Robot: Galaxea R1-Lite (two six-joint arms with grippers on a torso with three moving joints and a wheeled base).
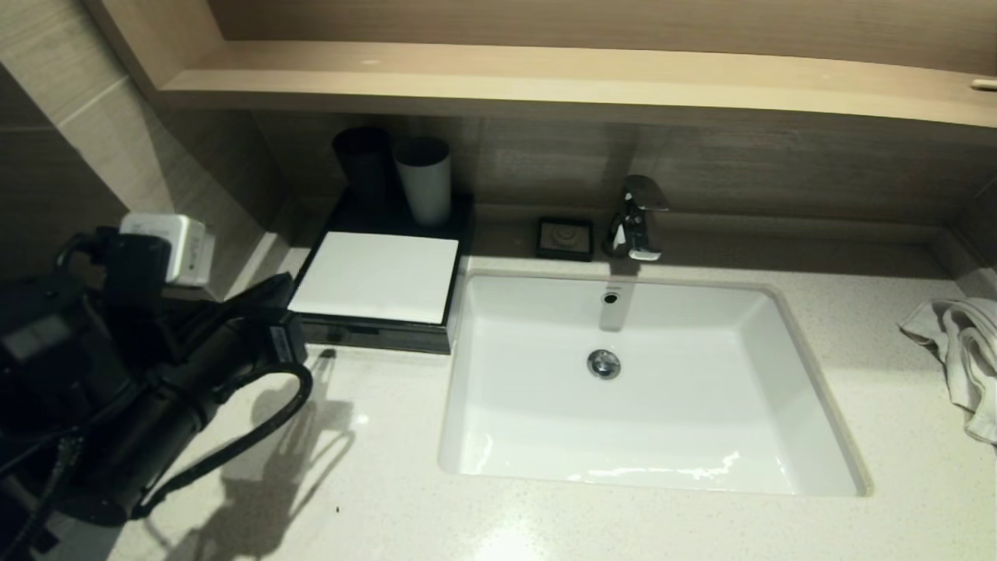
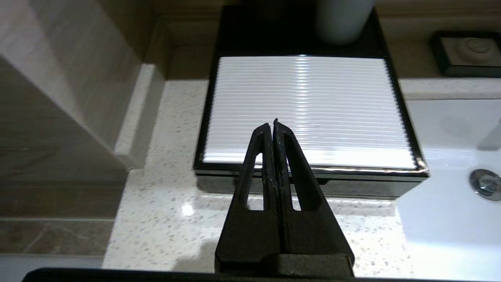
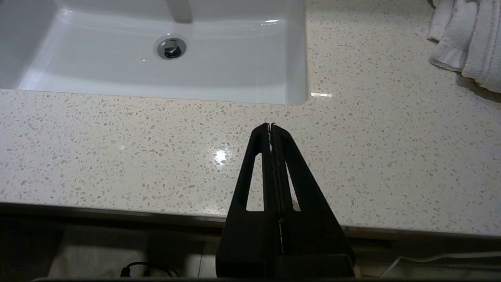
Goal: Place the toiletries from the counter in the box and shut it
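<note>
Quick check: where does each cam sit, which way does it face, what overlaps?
Head: high, looking down at sink, box, towel; left arm at left.
Left wrist: behind the shut left hand, facing box.
Right wrist: behind the shut right hand, at the counter's front edge, facing sink, towel.
Shared: both wrists see the drain.

A black tray-like box with a white flat lid (image 1: 377,276) and a crumpled white towel (image 1: 962,351) are carried by the speckled stone desk (image 1: 374,499).
</note>
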